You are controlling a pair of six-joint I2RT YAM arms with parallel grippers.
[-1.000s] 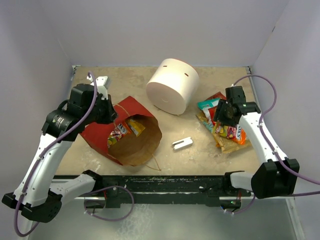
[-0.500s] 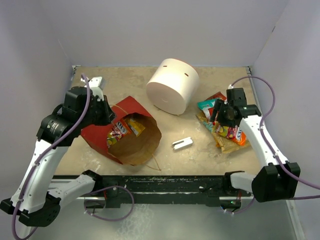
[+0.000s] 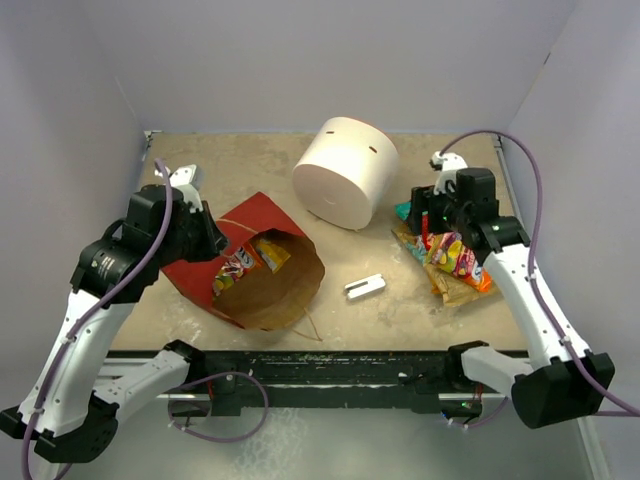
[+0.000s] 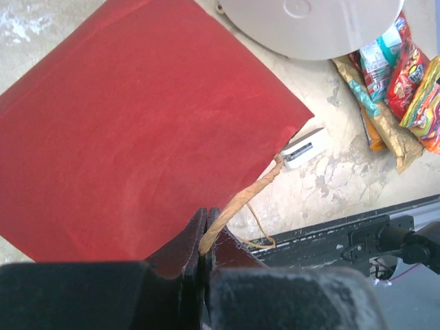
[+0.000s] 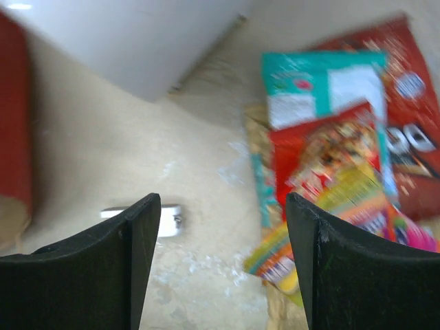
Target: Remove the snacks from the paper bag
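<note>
Snacks [image 5: 323,151] heaped under right end effector [image 5: 221,206], jaws parted

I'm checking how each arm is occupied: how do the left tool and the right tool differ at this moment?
The left tool is shut, pinching the twine handle of the paper bag; the right tool is open and empty. The left tool sits at the red bag, while the right tool hovers above the pile of snacks. Both are tilted.
</note>
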